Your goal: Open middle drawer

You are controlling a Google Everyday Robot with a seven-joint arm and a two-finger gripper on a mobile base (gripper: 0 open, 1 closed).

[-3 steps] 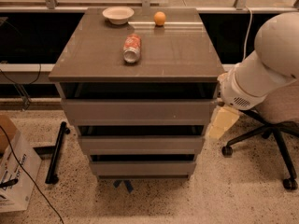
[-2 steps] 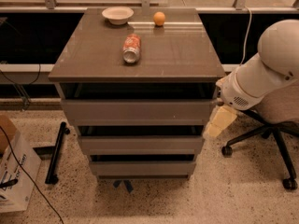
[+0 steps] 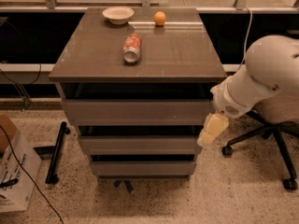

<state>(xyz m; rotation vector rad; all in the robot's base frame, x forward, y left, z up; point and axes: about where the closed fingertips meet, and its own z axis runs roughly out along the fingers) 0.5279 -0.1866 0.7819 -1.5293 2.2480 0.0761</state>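
Observation:
The cabinet (image 3: 135, 55) has three grey-brown drawers stacked under its flat top. The middle drawer (image 3: 138, 144) is the wide shallow one in the centre, with a flat handleless front, and it looks shut or nearly shut. The taller top drawer (image 3: 138, 112) is above it and the lowest drawer (image 3: 142, 168) below. My gripper (image 3: 211, 130), with pale yellowish fingers, hangs from the white arm (image 3: 261, 76) at the cabinet's right side, level with the top drawer's right end. It holds nothing that I can see.
On the cabinet top lie a red and white can (image 3: 132, 48) on its side, a white bowl (image 3: 118, 15) and an orange (image 3: 160, 18). A black office chair base (image 3: 275, 148) stands right of the arm. A cardboard box (image 3: 14, 171) and a black bar (image 3: 57, 150) are on the floor at left.
The arm and gripper have shifted slightly left and down toward the right end of the middle drawer. The drawers have not moved.

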